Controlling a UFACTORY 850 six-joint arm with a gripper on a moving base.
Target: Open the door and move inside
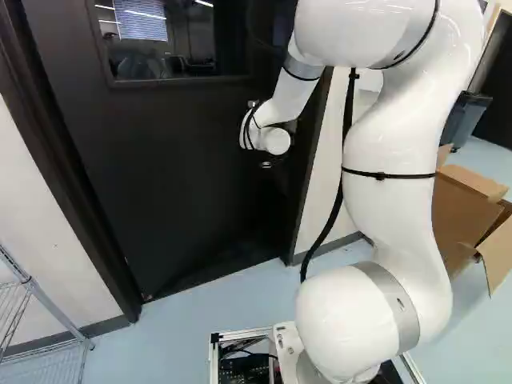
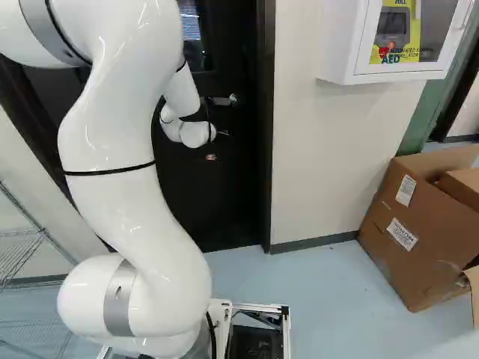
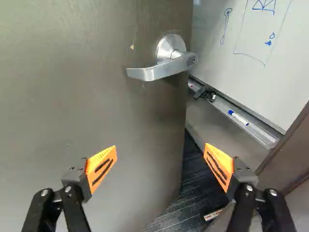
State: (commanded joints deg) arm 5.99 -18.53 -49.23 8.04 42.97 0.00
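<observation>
"Where's the door?"

"The large, dark, flat-faced door [image 1: 184, 184] stands at eleven o'clock from the arm's foot joint in the left base view. It's ajar: the wrist view shows its free edge clear of the brown frame [image 3: 292, 150], which sits at three o'clock from the claw [image 3: 161, 150]."

"And its handle?"

"A silver metal lever [image 3: 161, 69], at twelve o'clock, ahead of the claw and apart from it. The claw is spread wide, nothing between its orange pads [image 3: 101, 166]."

"How will it handle?"

"I'd expect a heavy, stiff slab, swinging slowly on its hinges, perhaps with a closer pushing back. The lever looks rigid and a bit slippery. If you need it, pinch near its free tip. But with the latch seemingly out, I'd press on the door's face near the free edge, where leverage is best, then drive through."

"What's beyond?"

"A white drawing board [image 3: 217, 63] at one o'clock from the claw, a blue-capped marker [image 3: 239, 118] on its ledge, and dark ribbed carpet [image 3: 178, 215] below. On this side, a brown cardboard box [image 2: 412, 239] lies between two and three o'clock from the foot joint in the right base view."

"Anything hard to make out?"

"The hinges don't show. The arm [image 2: 135, 179] covers much of the door there, and I can't tell how wide the opening is."
</observation>
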